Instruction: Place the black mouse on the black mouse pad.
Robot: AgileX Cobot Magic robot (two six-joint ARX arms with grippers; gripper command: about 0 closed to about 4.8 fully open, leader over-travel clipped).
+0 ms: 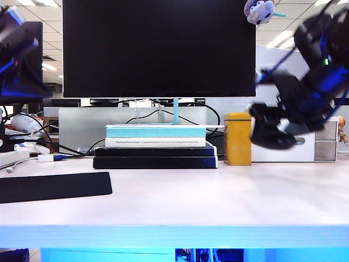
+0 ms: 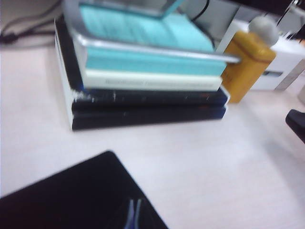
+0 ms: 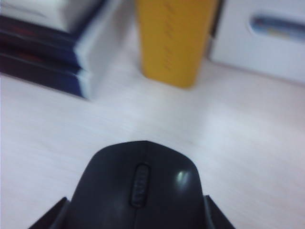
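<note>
Your right pincer [image 3: 138,222] is clamped on the black mouse [image 3: 140,188]: in the right wrist view a dark finger tip shows on each side of the mouse body, w/ the scroll wheel facing the camera. In the exterior view that pincer [image 1: 272,136] hangs in the air above the right part of the bench [image 1: 218,202], mouse [image 1: 271,137] well clear of the surface, just beside the yellow tin [image 1: 238,139] and in front of the white drawer box [image 1: 305,147]. Held high like this, I'd guess, so the mouse can cross w/o scraping the bench or clipping the tin.

The black mouse pad [image 1: 54,186] lies flat at the left edge of the bench, well apart from the mouse, w/ bare bench between. Its spot on the far side from the carrying arm means you need a long sideways carry, passing in front of the book stack [image 1: 155,147] under the monitor [image 1: 158,46].

Your left pincer's finger tips show close together at the bottom centre of its own wrist view; the exterior view shows only a blurred dark arm part at the upper left. It looks down on a corner of the pad [image 2: 71,200].

Hard to read: right arm is motion-blurred, so finger outlines are vague in the exterior view; the pad's left end is cut off; the mouse's rear and underside are out of sight; all wrist pics are soft.
</note>
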